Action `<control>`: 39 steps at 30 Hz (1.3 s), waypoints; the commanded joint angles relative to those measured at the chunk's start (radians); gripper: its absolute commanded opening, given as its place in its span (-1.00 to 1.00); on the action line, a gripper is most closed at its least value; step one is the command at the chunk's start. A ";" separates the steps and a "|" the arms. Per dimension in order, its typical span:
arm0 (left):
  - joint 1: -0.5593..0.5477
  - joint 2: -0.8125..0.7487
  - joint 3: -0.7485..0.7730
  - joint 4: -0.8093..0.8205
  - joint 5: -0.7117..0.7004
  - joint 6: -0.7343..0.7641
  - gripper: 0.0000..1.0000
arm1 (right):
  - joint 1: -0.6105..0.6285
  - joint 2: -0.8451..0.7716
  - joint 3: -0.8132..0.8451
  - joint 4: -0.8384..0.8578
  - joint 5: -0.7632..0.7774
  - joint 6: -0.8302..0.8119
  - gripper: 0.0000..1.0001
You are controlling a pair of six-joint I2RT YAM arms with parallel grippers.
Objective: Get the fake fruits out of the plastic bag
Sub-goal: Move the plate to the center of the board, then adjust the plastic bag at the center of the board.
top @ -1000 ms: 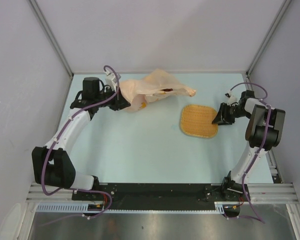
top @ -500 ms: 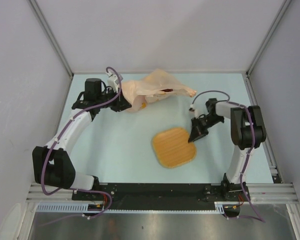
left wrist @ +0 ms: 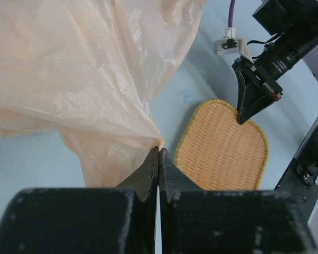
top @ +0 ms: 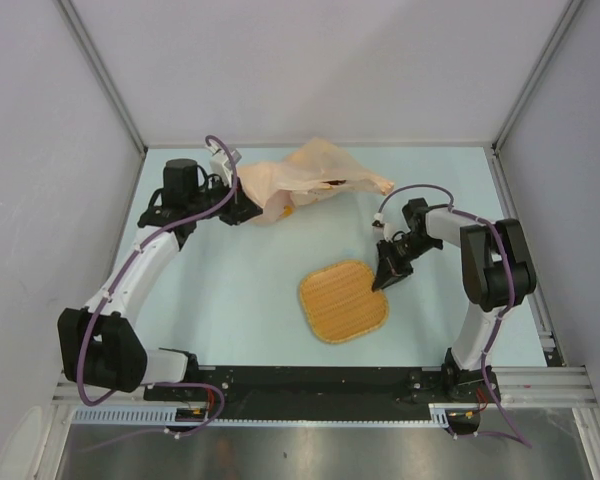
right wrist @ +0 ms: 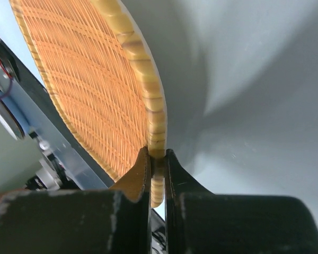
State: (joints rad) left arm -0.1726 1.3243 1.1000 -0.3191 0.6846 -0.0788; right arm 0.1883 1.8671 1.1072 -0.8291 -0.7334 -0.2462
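Bag [top: 310,180] lay crumpled near the pale tabletop's [top: 230,290] far edge, under grey walls [top: 300,70], pinched by the closed left end effector [left wrist: 159,154]. Right end effector [right wrist: 157,159] clamped the tray's [top: 342,300] rim mid-table, with open surface between tray and bag.

Woven tray [top: 343,301] blocks table [top: 230,290] centre; bag [top: 310,175] crowds rear.
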 commanded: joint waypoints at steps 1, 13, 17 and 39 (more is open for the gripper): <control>-0.002 -0.016 -0.002 0.023 0.029 -0.021 -1.00 | 0.068 -0.043 -0.009 0.108 -0.029 0.223 -1.00; -0.008 0.046 0.072 -0.064 0.029 0.011 -1.00 | 0.128 0.003 -0.024 0.311 -0.020 0.498 -0.97; -0.015 0.050 0.073 -0.087 0.029 0.031 -1.00 | 0.092 0.009 -0.040 0.285 -0.031 0.437 -0.18; -0.031 0.085 0.346 -0.482 -0.066 0.243 -0.98 | -0.009 -0.545 0.327 0.251 0.288 0.128 0.97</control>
State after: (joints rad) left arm -0.1940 1.3888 1.3415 -0.6903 0.6758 0.0605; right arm 0.1005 1.3457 1.4570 -0.6666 -0.5877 0.0002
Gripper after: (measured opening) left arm 0.053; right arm 0.994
